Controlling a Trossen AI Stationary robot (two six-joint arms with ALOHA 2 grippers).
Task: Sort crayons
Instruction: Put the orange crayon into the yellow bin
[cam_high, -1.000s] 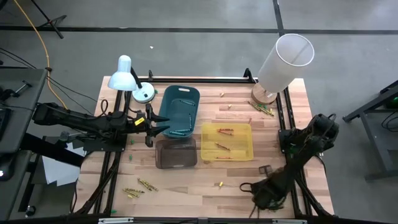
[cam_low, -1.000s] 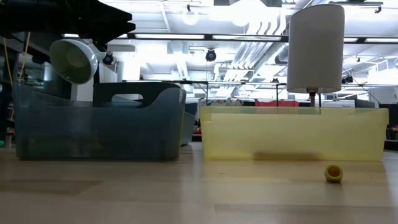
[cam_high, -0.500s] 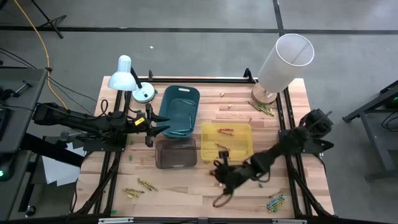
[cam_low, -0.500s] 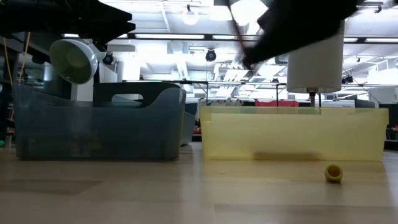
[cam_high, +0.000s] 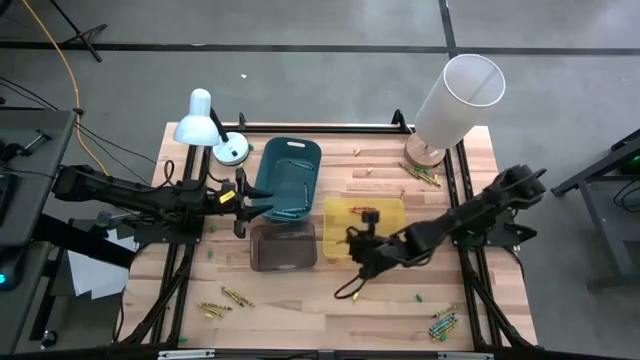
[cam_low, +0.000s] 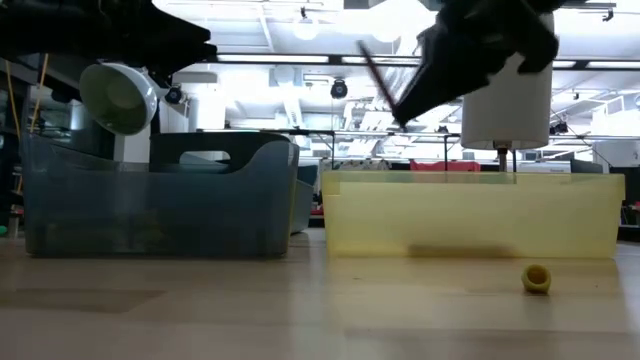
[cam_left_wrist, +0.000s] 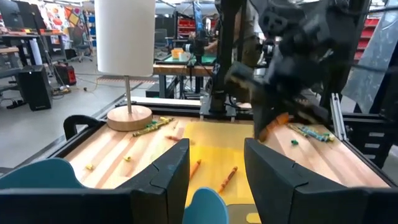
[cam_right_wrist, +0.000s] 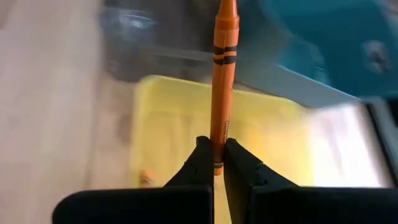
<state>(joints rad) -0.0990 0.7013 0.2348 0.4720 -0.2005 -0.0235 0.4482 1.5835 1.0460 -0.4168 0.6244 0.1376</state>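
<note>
1. The left gripper (cam_high: 262, 203) hovers over the near end of the teal plastic bin (cam_high: 288, 178), its dark fingers spread with nothing between them; it seems to be waiting, clear of the other arm's path.
2. Just in front sits a smoky translucent grey bin (cam_high: 282, 247), and loose crayons (cam_high: 222, 300) lie on the wooden table (cam_high: 300, 300) near its front-left edge, not yet sorted.
3. The right gripper (cam_right_wrist: 216, 163) reaches over the yellow translucent bin (cam_high: 392, 245), its fingers pinching an orange crayon (cam_right_wrist: 221, 81) at one end. It probably belongs here: similar reddish crayons (cam_high: 361, 211) already lie inside.
4. Farther right, more crayons (cam_high: 443, 324) rest near the table's front-right corner, and others (cam_high: 424, 177) lie beside the tall white lamp's (cam_high: 455, 95) wooden base. Nothing stands between the crayon and the bin.
</note>
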